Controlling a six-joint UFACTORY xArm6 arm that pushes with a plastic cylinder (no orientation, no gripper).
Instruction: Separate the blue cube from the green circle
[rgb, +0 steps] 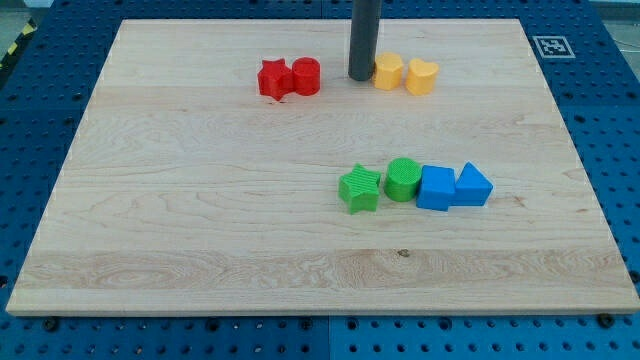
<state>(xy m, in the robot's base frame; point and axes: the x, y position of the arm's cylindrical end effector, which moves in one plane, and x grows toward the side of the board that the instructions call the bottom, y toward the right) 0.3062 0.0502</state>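
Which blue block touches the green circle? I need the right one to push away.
The blue cube: it sits against the green circle on its right. The blue triangle lies beyond the cube, farther right.

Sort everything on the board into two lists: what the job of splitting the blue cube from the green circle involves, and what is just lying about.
Belongs to the job:
- blue cube, touching the green circle
- green circle
- my tip, at the view's top, far from both

Just lying about:
- green star
- blue triangle
- red star
- red cylinder
- yellow hexagon
- yellow heart
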